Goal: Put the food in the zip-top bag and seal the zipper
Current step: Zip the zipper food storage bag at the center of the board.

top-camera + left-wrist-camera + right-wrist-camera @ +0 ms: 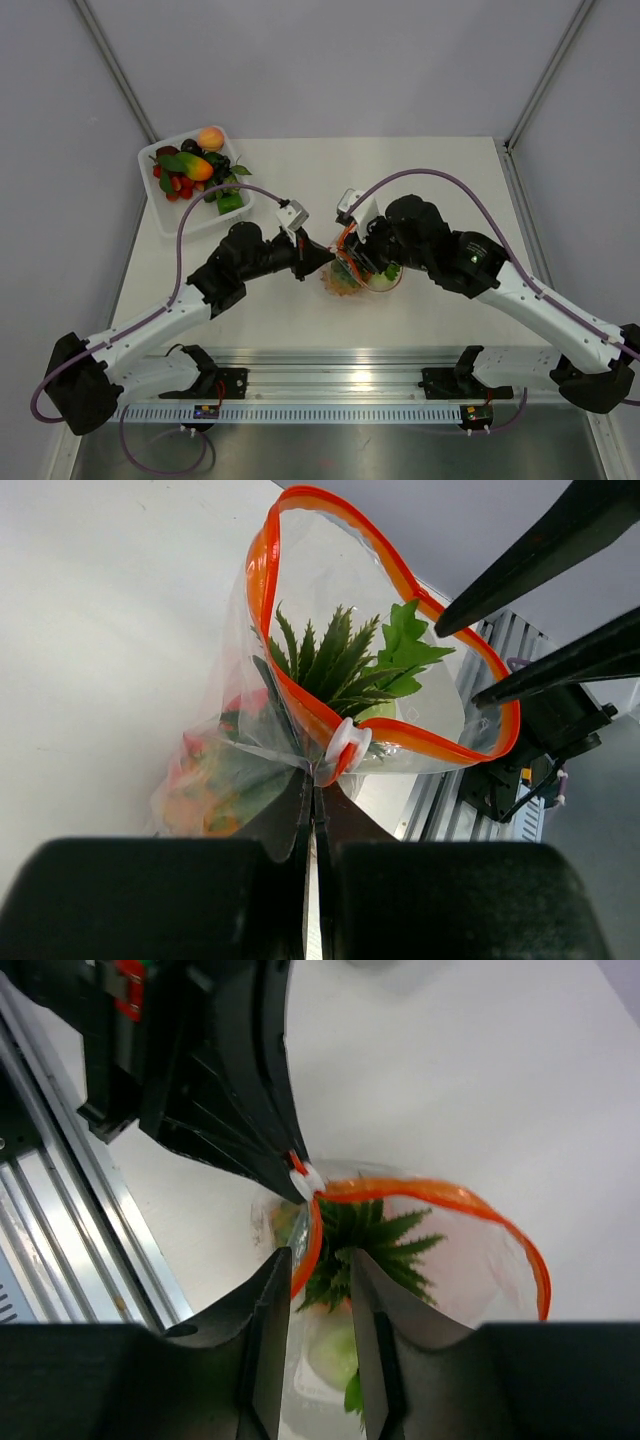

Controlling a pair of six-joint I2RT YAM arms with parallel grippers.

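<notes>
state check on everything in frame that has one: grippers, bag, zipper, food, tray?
left gripper: shut on the zip-top bag at its rim, beside the slider.
right gripper: open, rim between its fingers.
zip-top bag: upright, mouth wide open.
zipper: unsealed.
pineapple: inside the bag, leaves up.
tray: holds more toy fruit, peach at its far end.
</notes>
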